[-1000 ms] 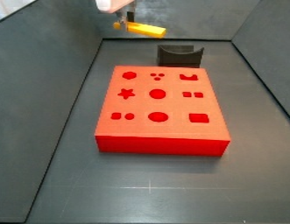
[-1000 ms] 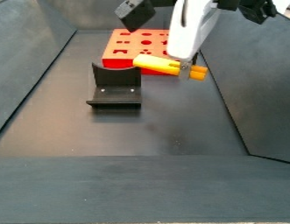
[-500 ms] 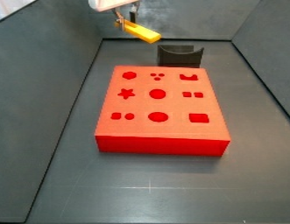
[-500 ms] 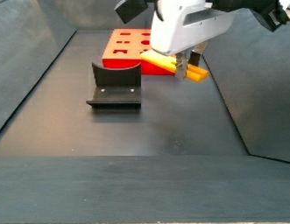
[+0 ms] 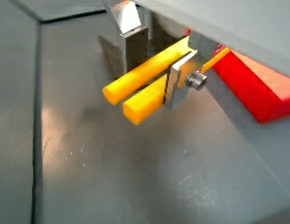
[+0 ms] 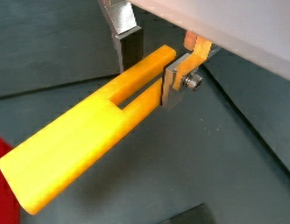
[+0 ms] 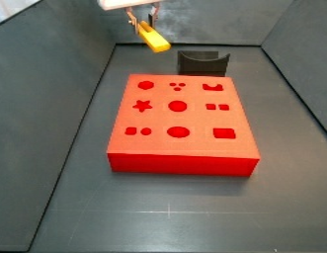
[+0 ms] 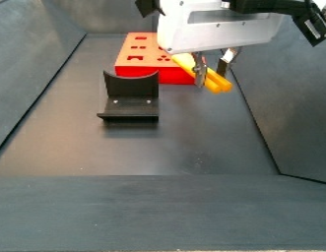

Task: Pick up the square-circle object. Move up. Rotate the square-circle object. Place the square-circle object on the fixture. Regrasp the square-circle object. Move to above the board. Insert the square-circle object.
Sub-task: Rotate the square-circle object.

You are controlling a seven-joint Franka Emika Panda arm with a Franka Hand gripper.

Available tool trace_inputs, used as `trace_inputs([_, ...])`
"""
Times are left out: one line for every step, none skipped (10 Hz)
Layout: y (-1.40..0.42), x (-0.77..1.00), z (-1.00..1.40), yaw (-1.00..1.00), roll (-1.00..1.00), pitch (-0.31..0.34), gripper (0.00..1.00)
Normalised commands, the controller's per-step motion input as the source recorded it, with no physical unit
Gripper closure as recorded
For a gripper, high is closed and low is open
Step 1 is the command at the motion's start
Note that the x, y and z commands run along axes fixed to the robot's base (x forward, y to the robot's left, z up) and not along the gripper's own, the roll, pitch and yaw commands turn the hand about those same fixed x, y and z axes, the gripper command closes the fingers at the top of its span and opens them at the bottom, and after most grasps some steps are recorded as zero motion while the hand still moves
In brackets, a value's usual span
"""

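- Wrist view: the gripper (image 5: 159, 52) is clamped on the square-circle object (image 5: 147, 81), held clear of the dark floor. One silver finger (image 5: 182, 77) presses the near flank of the yellow peg, and the opposite finger sits on its far side. The peg's two prong ends point away from the jaws, unsupported. The red edge of the board (image 5: 255, 87) lies just beside the grip.
- Wrist view: the square-circle object (image 6: 95, 144) appears long, with most of its length overhanging the gripper (image 6: 153, 52). The fingers grip only near one end. A slot runs along the peg from the pad. Judgement: with so much overhang, the peg could pivot in the pads during rotation.
- Side view: the gripper (image 7: 148, 22) hangs high at the rear, holding the square-circle object (image 7: 155, 40) tilted downward. The fixture (image 7: 203, 62) stands near it to one side, apart and unoccupied. The board (image 7: 179, 124) sits in the middle of the floor, all cut-outs vacant.
- Side view: the gripper (image 8: 212, 67) fingers show below the wrist housing. The square-circle object (image 8: 214, 82) shows plainly in yellow beneath. The fixture (image 8: 128, 96) is well apart from it.
- Risks, as judgement: the step in hand is the rotation, with placement in the fixture not yet done. An incomplete turn would present the peg askew to the U-notch. It could then ride on the rim, tip out, or be pushed along the pads. Descending close to the board edge risks a knock.
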Motion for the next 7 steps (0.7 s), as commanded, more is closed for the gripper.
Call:
trace_inputs([0.02,0.01,-0.01,-1.00,0.00,-0.003,1.00])
trace_inputs([0.02,0.00,-0.01,-1.00,0.00,-0.004,1.00])
trace_inputs([0.02,0.00,-0.01,-1.00,0.00,-0.005,1.00])
trace_inputs([0.02,0.00,-0.01,-0.94,0.00,-0.005,1.00])
trace_inputs([0.02,0.00,-0.01,-0.61,0.00,-0.005,1.00])
trace_inputs([0.02,0.00,-0.01,-0.41,0.00,-0.005,1.00])
trace_inputs([0.02,0.00,-0.01,-0.24,0.00,-0.005,1.00])
